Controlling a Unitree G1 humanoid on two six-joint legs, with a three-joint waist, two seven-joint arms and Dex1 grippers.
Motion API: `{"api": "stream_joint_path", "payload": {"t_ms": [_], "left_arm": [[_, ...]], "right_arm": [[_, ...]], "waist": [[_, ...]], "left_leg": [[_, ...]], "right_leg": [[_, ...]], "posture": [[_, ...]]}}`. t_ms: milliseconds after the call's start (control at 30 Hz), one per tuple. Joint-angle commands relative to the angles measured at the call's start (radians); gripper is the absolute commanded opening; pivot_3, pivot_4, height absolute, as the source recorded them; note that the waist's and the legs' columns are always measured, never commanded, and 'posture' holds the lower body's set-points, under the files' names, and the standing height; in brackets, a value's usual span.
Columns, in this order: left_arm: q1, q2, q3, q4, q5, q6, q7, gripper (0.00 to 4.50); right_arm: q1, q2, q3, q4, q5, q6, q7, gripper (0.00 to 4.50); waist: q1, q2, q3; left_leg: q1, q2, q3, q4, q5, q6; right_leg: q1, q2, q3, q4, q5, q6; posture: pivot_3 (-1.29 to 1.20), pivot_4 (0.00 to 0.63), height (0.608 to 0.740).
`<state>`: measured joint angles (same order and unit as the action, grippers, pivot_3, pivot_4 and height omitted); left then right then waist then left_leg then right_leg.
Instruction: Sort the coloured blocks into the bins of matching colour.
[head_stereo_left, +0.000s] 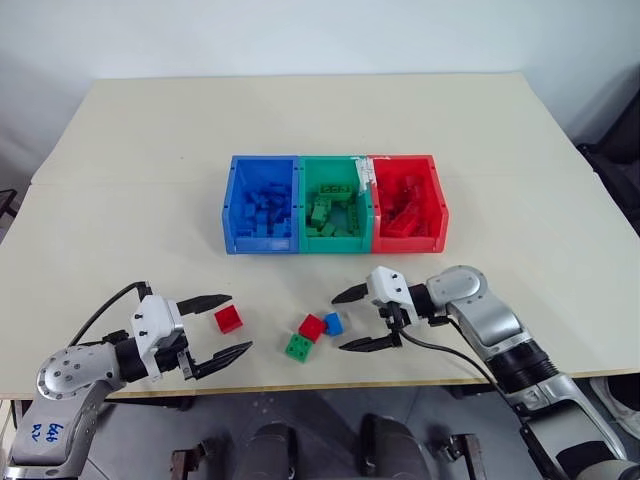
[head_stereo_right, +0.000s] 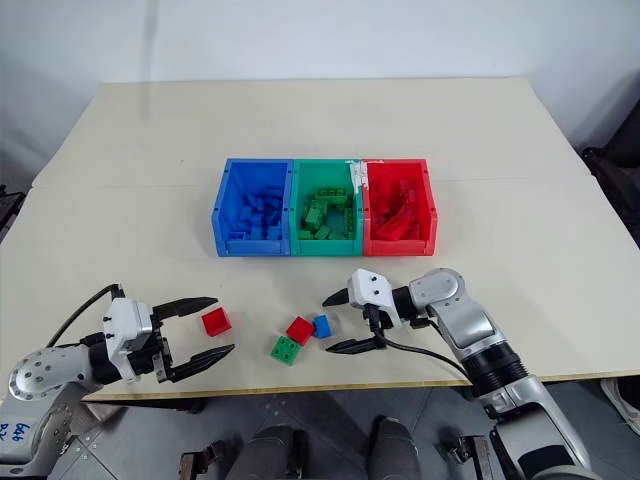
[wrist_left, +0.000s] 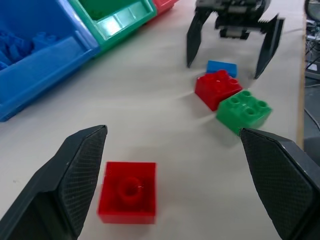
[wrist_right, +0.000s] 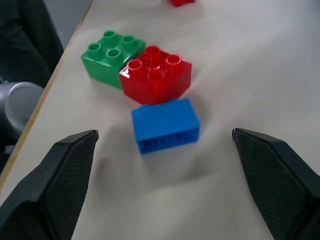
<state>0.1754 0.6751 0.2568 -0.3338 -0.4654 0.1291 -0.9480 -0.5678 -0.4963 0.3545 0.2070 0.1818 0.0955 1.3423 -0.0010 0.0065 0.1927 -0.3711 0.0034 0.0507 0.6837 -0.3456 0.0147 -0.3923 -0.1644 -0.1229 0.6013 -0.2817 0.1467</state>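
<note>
the head views show a beige table (head_stereo_left: 120, 150) with a row of three bins: blue bin (head_stereo_left: 262, 203), green bin (head_stereo_left: 335, 203), red bin (head_stereo_left: 407, 200), each already holding bricks of its own colour. nearer the robot lie four loose blocks.

the left claw (head_stereo_left: 222, 325) is spread wide and holds nothing; a lone red block (head_stereo_left: 228, 319) sits between its fingers, apart from both. the left wrist view shows that block lying studs down, its hollow underside up.

the right claw (head_stereo_left: 352, 320) is also spread wide and empty. just in front of its fingertips lies a blue block (wrist_right: 165, 125), on its side in the right wrist view. touching it beyond is a second red block (wrist_right: 156, 75), then a green block (wrist_right: 111, 56), both studs up.
</note>
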Motion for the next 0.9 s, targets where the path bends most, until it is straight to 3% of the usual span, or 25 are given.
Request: {"api": "stream_joint_path", "payload": {"t_ms": [33, 100, 300, 333, 633, 733, 900], "left_arm": [[0.013, -0.011, 0.02, -0.05, -0.017, -0.003, 0.025, 4.5], [0.014, -0.014, 0.019, -0.052, -0.017, -0.004, 0.03, 4.5], [-0.001, -0.019, 0.019, -0.029, -0.02, -0.013, 0.034, 4.5], [-0.007, -0.022, 0.016, -0.026, -0.019, -0.015, 0.036, 4.5], [-0.024, -0.077, 0.071, 0.005, -0.025, -0.045, 0.099, 4.5], [0.009, -0.098, 0.129, 0.01, -0.03, -0.056, 0.132, 4.5], [0.122, -0.131, 0.194, -0.02, -0.026, -0.074, 0.154, 4.5]], "right_arm": [[-0.008, 0.01, 0.002, 0.011, -0.011, -0.032, 0.005, 4.11], [-0.005, 0.012, 0.0, 0.01, -0.012, -0.033, 0.004, 3.63], [0.015, -0.004, -0.014, -0.029, 0.018, -0.006, 0.023, 1.54], [0.017, -0.011, -0.02, -0.039, 0.021, 0.002, 0.023, 1.44], [-0.063, -0.021, -0.13, -0.12, 0.122, 0.172, -0.015, 1.44], [-0.146, 0.036, -0.16, -0.124, 0.155, 0.246, -0.081, 1.44], [-0.34, 0.243, -0.166, 0.046, 0.093, 0.223, -0.296, 1.44]], "waist": [[0.0, 0.0, 0.0], [-0.001, 0.0, 0.0], [-0.001, 0.0, 0.0], [-0.001, 0.0, 0.0], [-0.001, 0.0, 0.0], [-0.01, 0.0, 0.0], [-0.032, 0.0, 0.0]], "left_leg": [[0.0, 0.0, 0.0, 0.0, 0.0, 0.0], [0.0, 0.0, 0.0, 0.0, 0.0, 0.0], [0.0, 0.0, 0.0, 0.0, 0.0, 0.0], [0.0, 0.0, 0.0, 0.0, 0.0, 0.0], [0.0, 0.0, 0.0, 0.0, 0.0, 0.0], [0.0, 0.001, 0.0, 0.0, 0.0, 0.0], [0.0, 0.002, 0.001, -0.001, 0.0, -0.001]], "right_leg": [[0.0, 0.0, 0.0, 0.0, 0.0, 0.0], [0.0, 0.0, 0.0, 0.0, 0.0, 0.0], [0.0, 0.0, 0.0, 0.0, 0.0, 0.0], [0.0, 0.0, 0.0, 0.0, 0.0, 0.0], [0.0, 0.0, 0.0, 0.0, 0.0, 0.0], [-0.001, 0.001, 0.0, 0.0, 0.0, 0.0], [-0.002, 0.001, 0.001, 0.001, 0.0, -0.001]], "posture": [[0.0, 0.15, 0.74], [0.0, 0.15, 0.74], [0.0, 0.15, 0.74], [0.0, 0.15, 0.74], [0.0, 0.15, 0.74], [0.0, 0.15, 0.74], [0.0, 0.15, 0.74]]}}
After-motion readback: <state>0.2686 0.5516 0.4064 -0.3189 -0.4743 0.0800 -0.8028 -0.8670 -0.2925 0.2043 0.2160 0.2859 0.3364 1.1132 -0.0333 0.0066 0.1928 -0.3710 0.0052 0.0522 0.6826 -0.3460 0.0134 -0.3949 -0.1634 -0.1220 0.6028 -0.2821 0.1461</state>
